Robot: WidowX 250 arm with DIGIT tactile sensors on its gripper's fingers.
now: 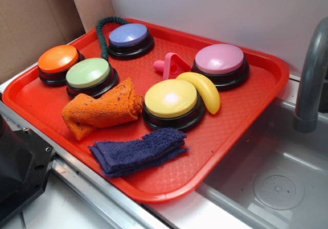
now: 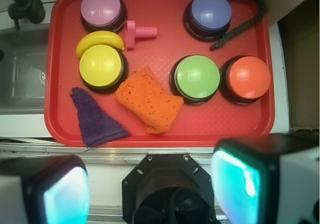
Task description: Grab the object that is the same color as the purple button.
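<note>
The object, a small fuzzy dark blue-purple rag [image 1: 138, 149] [image 2: 95, 118], lies folded at the near edge of the red tray [image 1: 256, 101] [image 2: 165, 136], in front of a yellow button [image 1: 171, 100] [image 2: 101, 66]. The purple button [image 1: 129, 37] [image 2: 210, 12], lavender-blue on a black base, stands at the tray's far side. My gripper [image 2: 150, 189] hangs high above the tray's near edge and is open. Nothing sits between its left finger [image 2: 55, 194] and its right finger [image 2: 245, 184]. The exterior view does not show the gripper.
An orange cloth [image 1: 102, 108] [image 2: 149, 99] lies beside the rag. Also on the tray are green [image 1: 89, 74], orange [image 1: 57, 60] and pink [image 1: 220, 61] buttons, a banana [image 1: 205, 89], a pink bolt toy [image 1: 171, 65] and a green rope [image 1: 105, 32]. A sink [image 1: 277, 178] and a faucet [image 1: 312, 75] adjoin the tray.
</note>
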